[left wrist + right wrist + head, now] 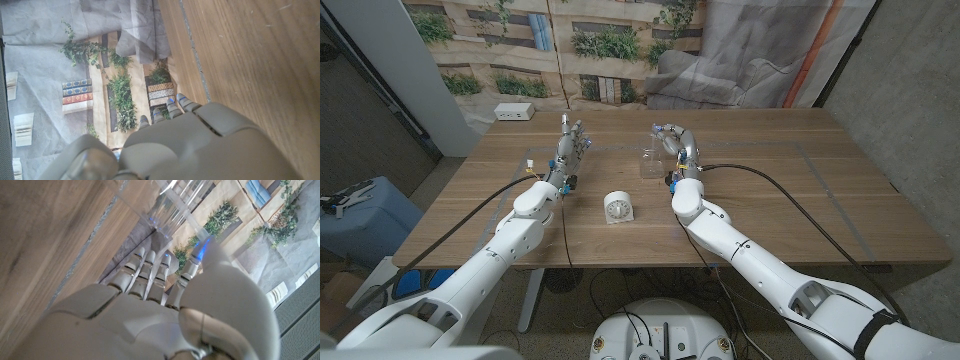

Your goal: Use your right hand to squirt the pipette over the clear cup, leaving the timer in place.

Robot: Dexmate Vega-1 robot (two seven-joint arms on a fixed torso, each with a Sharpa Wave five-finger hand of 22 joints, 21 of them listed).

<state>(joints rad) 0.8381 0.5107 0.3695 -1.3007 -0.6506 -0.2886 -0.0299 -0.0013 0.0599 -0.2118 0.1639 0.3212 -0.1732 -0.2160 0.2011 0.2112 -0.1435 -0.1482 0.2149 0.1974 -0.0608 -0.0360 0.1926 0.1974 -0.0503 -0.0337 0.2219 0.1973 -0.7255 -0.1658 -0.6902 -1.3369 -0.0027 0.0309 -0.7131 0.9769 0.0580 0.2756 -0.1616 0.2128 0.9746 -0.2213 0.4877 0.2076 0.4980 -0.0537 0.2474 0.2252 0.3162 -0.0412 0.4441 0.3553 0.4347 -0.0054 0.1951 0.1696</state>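
Observation:
The clear cup [647, 160] stands upright on the wooden table [770, 190], just left of my right hand [676, 142]. In the right wrist view the cup [167, 202] sits just beyond the fingertips [150, 262]. My right hand [165, 310] pinches a thin clear pipette [200, 247] between thumb and finger, its tip pointing toward the cup. The white round timer [618, 207] stands nearer the front, between my two arms. My left hand [571, 145] is raised at the left with its fingers [172, 107] stretched out and nothing in them.
A white power strip [515, 112] lies at the table's far left corner. Black cables run along both arms across the table. A printed backdrop and grey cloth hang behind the far edge.

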